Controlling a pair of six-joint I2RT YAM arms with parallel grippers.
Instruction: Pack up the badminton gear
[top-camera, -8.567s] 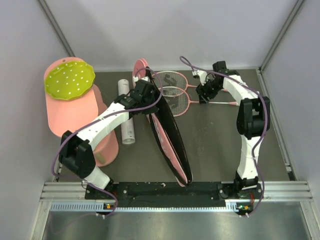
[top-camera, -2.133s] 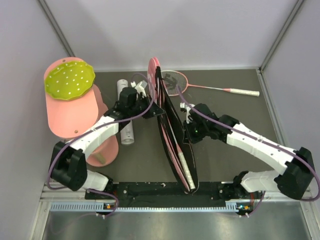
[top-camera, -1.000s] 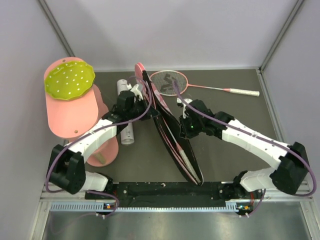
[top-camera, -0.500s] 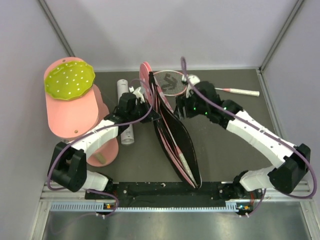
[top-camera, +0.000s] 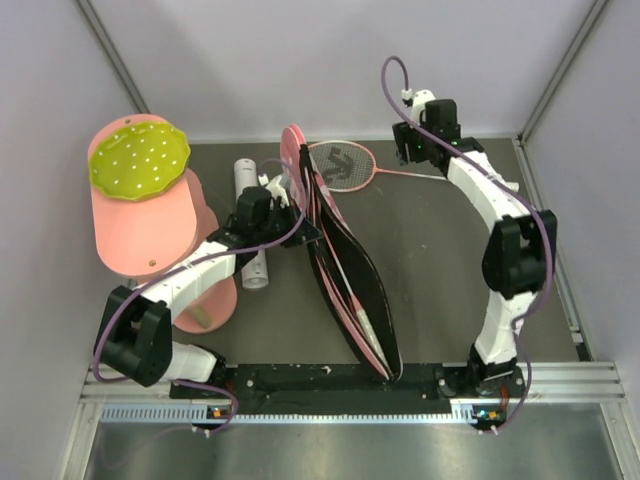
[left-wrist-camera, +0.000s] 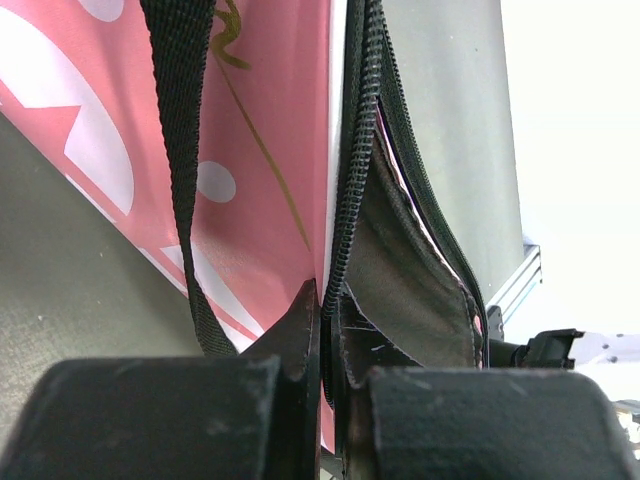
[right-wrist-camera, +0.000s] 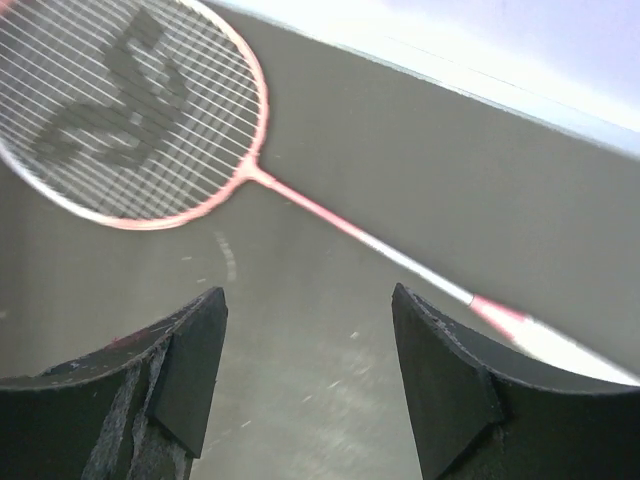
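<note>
The pink racket bag (top-camera: 340, 270) stands on its edge in the middle of the table with its zip open. One racket lies inside it, its white handle (top-camera: 373, 333) showing near the front end. My left gripper (top-camera: 290, 196) is shut on the bag's zipper edge (left-wrist-camera: 352, 170) near the back end. The second pink racket (top-camera: 340, 165) lies flat at the back, its shaft running right. My right gripper (top-camera: 408, 152) is open and empty above that shaft (right-wrist-camera: 340, 225), with the racket head (right-wrist-camera: 120, 110) to its left. The white tube (top-camera: 257, 268) lies left of the bag. No shuttlecocks show.
A big pink cylinder (top-camera: 150, 240) with a yellow-green dotted disc (top-camera: 138, 162) lies at the far left. A black strap (left-wrist-camera: 185, 150) hangs down the bag's pink side. Grey walls close in the table on three sides.
My right arm has drawn back from the bag's opening and swung to the back of the table, over the second racket. My left gripper still holds the bag's edge.
</note>
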